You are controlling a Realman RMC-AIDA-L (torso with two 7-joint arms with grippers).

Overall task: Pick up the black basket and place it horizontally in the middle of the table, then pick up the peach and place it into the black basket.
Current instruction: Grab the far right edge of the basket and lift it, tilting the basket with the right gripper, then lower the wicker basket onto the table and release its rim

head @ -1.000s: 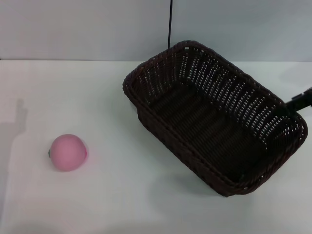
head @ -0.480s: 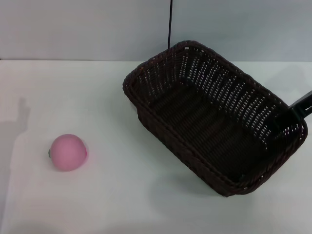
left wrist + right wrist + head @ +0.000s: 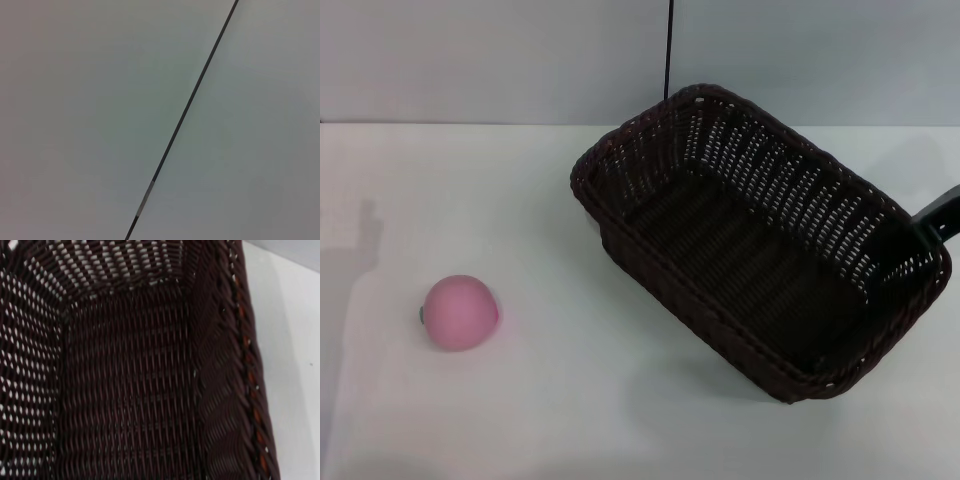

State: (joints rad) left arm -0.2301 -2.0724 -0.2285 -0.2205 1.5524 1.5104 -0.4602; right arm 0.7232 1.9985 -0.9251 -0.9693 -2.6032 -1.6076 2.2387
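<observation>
The black basket [image 3: 760,240] stands empty on the white table [image 3: 570,400], right of centre and set diagonally, its long axis running from back left to front right. Its woven inside fills the right wrist view [image 3: 125,380]. The pink peach [image 3: 461,312] lies on the table at the front left, well apart from the basket. My right gripper [image 3: 928,226] shows only as a dark piece at the right edge, right at the basket's right-hand end rim. My left gripper is out of view; the left wrist view shows only a plain wall.
A grey wall [image 3: 500,60] with a thin black vertical seam [image 3: 670,50] runs behind the table. The same seam crosses the left wrist view [image 3: 185,115]. White table surface lies between the peach and the basket.
My right gripper has moved down a little at the basket's right end rim. The basket and the peach have hardly moved.
</observation>
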